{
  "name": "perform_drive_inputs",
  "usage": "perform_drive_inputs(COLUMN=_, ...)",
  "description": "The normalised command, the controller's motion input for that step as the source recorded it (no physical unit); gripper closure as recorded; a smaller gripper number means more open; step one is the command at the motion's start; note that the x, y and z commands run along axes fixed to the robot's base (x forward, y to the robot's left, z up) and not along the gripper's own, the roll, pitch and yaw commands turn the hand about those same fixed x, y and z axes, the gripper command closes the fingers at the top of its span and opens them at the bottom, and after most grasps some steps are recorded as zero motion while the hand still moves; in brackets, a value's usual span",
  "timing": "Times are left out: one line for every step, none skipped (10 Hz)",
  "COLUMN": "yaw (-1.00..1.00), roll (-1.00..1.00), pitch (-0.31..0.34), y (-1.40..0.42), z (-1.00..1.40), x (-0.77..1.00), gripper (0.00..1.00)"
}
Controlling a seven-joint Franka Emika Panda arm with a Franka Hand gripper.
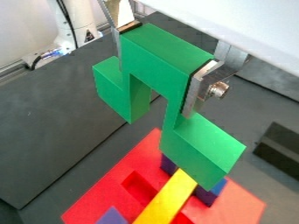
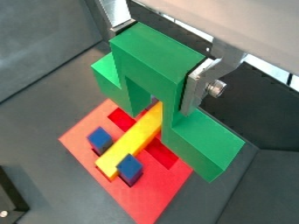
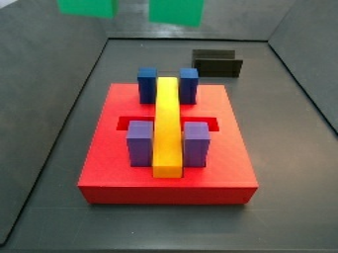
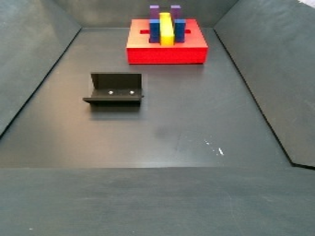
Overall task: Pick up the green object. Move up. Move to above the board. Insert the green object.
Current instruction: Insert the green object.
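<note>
High over the board (image 2: pixel 158 197) — pincer (image 2: pixel 163 74) clamped on green object (image 2: pixel 158 66), its long axis crossing the yellow bar (image 2: pixel 138 138) below — descent pending.

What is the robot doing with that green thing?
The gripper is holding the green object up in the air, over the red board. The silver fingers squeeze its raised middle arch. On the board below sit a yellow bar and blue and purple blocks. The green object has not gone into the board yet. In a side view, only its bottom edge peeks in at the top. The board and a black bracket stand on the floor.
</note>
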Motion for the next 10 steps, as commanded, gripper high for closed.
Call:
perform_drive_inputs(yaw=0.25, roll=0.2, pitch=-0.016, y=-0.58, z=-0.76, x=0.0, gripper=1.0)
perform_drive_inputs(yaw=0.32, roll=0.19, pitch=-0.037, y=-0.48, z=-0.74, x=0.0, gripper=1.0)
perform_drive_inputs(yaw=0.35, roll=0.17, pitch=-0.05, y=-0.35, z=-0.69, x=0.03, gripper=1.0)
perform_drive_inputs(yaw=0.33, roll=0.2, pitch=-0.034, y=-0.06, z=-0.41, x=0.14, gripper=1.0)
perform_drive_inputs(yaw=0.25, roll=0.27, pitch=0.0, y=0.06, z=0.0, x=0.33, gripper=1.0)
perform_drive_inputs(yaw=0.27, roll=0.27, pitch=0.0, y=0.0, z=0.0, x=0.39, gripper=1.0)
perform_drive_inputs(yaw=0.22, roll=0.14, pitch=0.0, y=-0.09, z=-0.13, x=0.45, gripper=1.0)
perform_drive_inputs(yaw=0.23, roll=0.04, pitch=-0.029, y=-0.1, z=-0.26, x=0.53, gripper=1.0)
perform_drive_inputs(yaw=0.25, roll=0.01, pitch=-0.074, y=-0.1, z=-0.32, x=0.49, gripper=1.0)
perform_drive_inputs(yaw=0.25, roll=0.06, pitch=-0.08, y=-0.14, z=-0.31, x=0.51, gripper=1.0)
